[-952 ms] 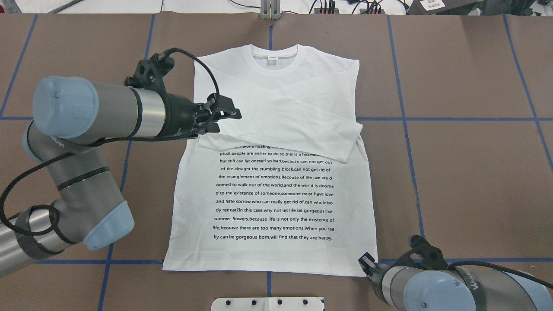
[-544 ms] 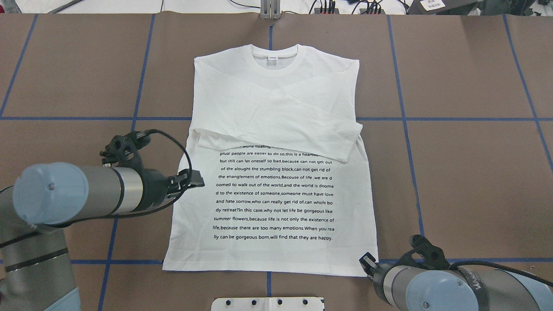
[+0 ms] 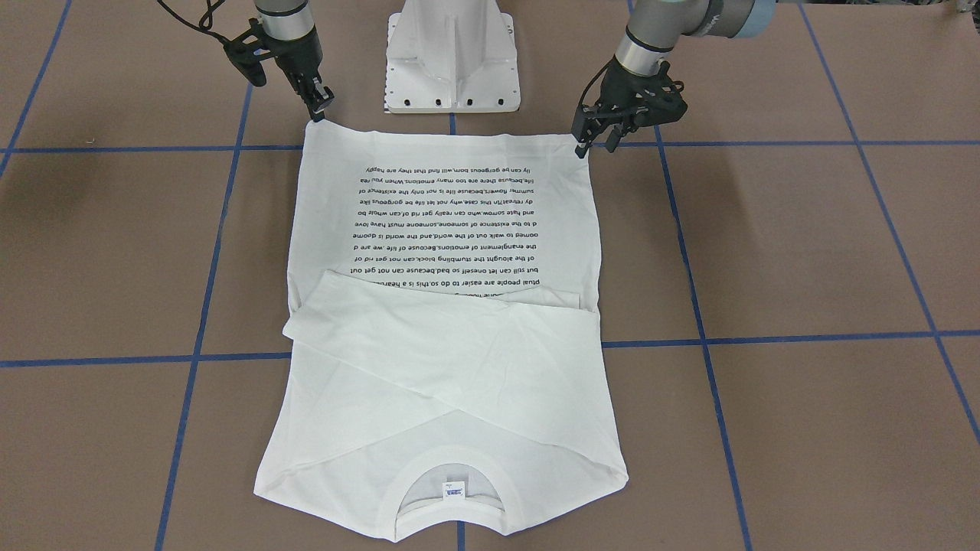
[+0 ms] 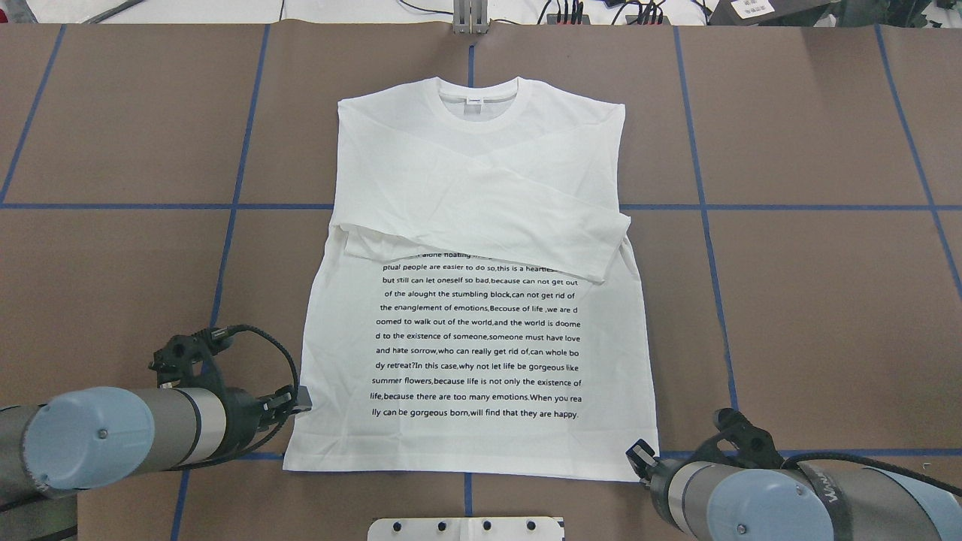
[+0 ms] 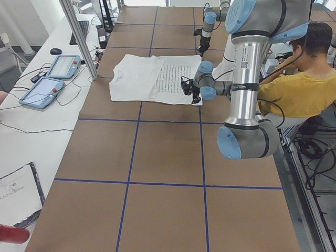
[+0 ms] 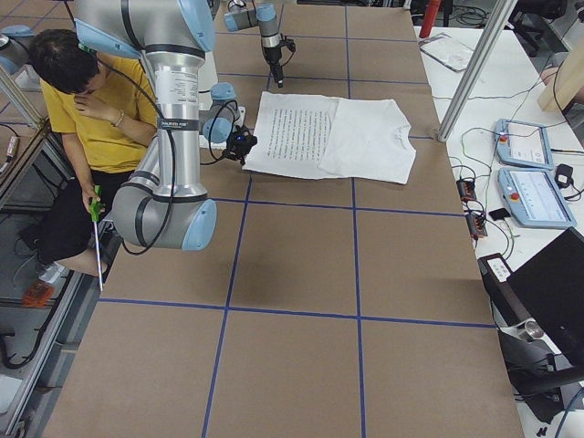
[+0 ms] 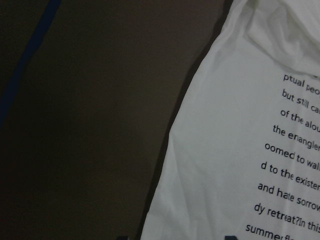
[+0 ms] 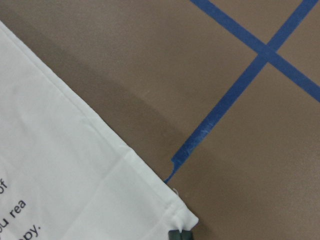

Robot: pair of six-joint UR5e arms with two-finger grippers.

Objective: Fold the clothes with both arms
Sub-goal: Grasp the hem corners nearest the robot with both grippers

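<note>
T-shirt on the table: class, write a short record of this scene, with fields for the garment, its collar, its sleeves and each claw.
Garment: white long-sleeved T-shirt, flat on the brown table, print up
Collar: at the edge far from the robot
Sleeves: both folded across the chest, crossing
Left claw: by the shirt's left edge near the hem, jaws apart
Right claw: at the right hem corner; grip unclear

The T-shirt (image 4: 481, 173) is soft matt white cloth, faintly creased, its collar (image 4: 481, 125) at 12 o'clock ribbed. The table (image 4: 827, 315) beneath wears dull brown paper-like sheeting with smoother blue tape lines (image 4: 827, 207). The left arm (image 4: 173, 432) shows satin grey metal and smooth light-blue plastic caps (image 4: 90, 447).
</note>
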